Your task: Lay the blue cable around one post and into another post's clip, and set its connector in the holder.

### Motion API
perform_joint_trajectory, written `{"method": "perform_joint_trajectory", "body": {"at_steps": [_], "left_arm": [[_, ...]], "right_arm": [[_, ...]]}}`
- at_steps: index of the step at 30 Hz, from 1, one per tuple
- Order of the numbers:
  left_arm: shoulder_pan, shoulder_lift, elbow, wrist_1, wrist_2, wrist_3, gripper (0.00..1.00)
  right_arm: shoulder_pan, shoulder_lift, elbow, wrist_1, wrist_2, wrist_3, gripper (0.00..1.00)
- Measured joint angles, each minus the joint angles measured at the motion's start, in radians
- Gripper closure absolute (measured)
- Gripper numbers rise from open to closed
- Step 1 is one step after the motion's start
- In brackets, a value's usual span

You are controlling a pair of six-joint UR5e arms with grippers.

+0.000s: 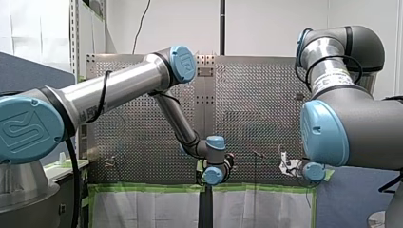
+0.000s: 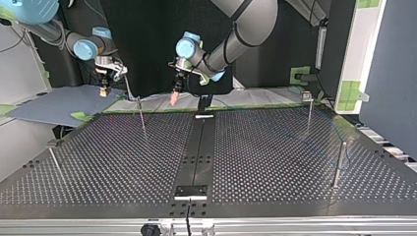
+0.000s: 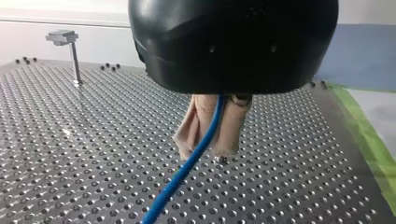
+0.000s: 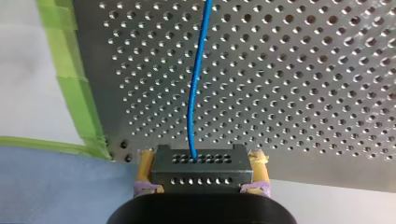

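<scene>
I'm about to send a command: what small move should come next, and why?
Probably ease my left hand down and toward the nearest post. It pinches the blue cable above the table, my right hand holds the connector, and I see no post with cable around it.

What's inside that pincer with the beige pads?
The blue cable runs between the beige pads of my left pincer, which is shut on it. The pincer's black casing covers the cable higher up.
</scene>
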Motion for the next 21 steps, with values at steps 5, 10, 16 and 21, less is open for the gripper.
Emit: {"method": "perform_joint_trajectory", "body": {"at_steps": [5,10,16,21], "left_arm": [[0.000,0.000,0.000,-0.004,-0.007,0.005,1.00],[0.003,0.000,0.000,-0.004,-0.015,0.004,1.00],[0.002,0.000,0.000,0.000,-0.020,0.003,1.00],[-0.004,0.000,0.003,0.000,-0.022,0.013,1.00]], "right_arm": [[-0.005,0.000,-0.023,0.024,-0.001,0.001,1.00],[-0.012,0.000,-0.031,0.038,-0.001,0.003,1.00],[-0.019,0.000,-0.042,0.047,-0.001,0.030,1.00],[-0.025,0.000,-0.062,0.062,0.000,0.050,1.00]]}}
